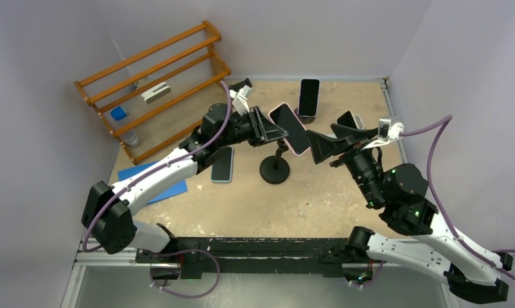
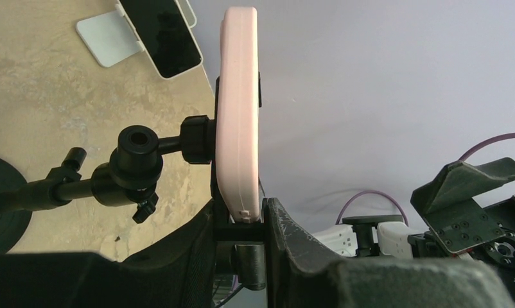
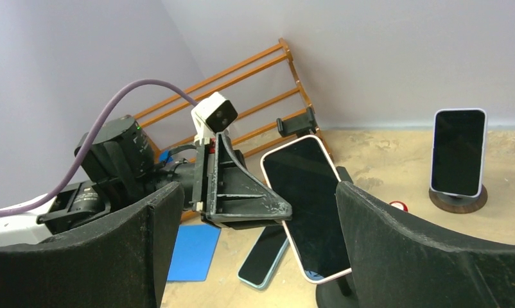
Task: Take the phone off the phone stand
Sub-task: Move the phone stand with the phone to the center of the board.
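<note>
Phone (image 1: 290, 128), pink case, sits tilted in the stand (image 1: 275, 170) clamp mid-table, with the left gripper (image 1: 268, 125) at its left edge and the right gripper (image 1: 322, 144) just beside it, apart. Left wrist: fingers (image 2: 287, 237) pinch the phone's end, right at the clamp. Right wrist: jaws wide, empty, phone ahead and untouched. Risk: pulling against the clamp tips the stand, or the thin edge grip slips and the phone drops.

left hand (image 1: 271, 126) gripping phone (image 1: 293, 131) | phone on stand (image 1: 275, 169) | right hand (image 1: 315, 147) spread, beside phone
</note>
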`<state>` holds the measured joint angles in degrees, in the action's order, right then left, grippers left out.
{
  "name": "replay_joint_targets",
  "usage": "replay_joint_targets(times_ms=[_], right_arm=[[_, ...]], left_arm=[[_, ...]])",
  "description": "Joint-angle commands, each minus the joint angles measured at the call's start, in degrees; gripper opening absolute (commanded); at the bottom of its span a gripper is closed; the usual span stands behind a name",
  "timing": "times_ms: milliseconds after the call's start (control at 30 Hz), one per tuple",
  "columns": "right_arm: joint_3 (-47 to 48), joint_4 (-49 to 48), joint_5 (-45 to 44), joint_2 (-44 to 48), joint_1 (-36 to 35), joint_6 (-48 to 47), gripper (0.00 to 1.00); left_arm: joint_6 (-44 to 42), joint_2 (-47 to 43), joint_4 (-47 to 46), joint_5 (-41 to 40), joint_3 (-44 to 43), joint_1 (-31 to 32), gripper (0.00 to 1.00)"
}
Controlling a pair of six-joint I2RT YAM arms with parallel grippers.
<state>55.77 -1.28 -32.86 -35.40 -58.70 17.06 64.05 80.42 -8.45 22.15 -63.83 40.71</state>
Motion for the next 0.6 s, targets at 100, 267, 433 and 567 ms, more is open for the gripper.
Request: replay_joint_targets(times_ms=[100,267,433,567], right_arm=[[0.05,-4.25,1.97,-2.53,0.03,-0.61,0.89],[-0.30,-5.04,2.43,-3.61,-0.01,-0.65,0.89],[-0.57,-5.81,3.46,-4.35,0.00,-0.64,0.90],[-0.65,-5.52,4.04,-5.07,0.01,-0.66,0.90]], left_arm=[[2.66,-8.48,-8.96,3.34,1.95,-2.77,0.00],[3.11,-10.03,-8.20,4.04,2.50,-3.25,0.00],[1.92,-10.64,-4.43,3.51,2.50,-3.67,0.00],[1.04,-10.81,-2.90,3.16,4.56,-3.86,0.00]])
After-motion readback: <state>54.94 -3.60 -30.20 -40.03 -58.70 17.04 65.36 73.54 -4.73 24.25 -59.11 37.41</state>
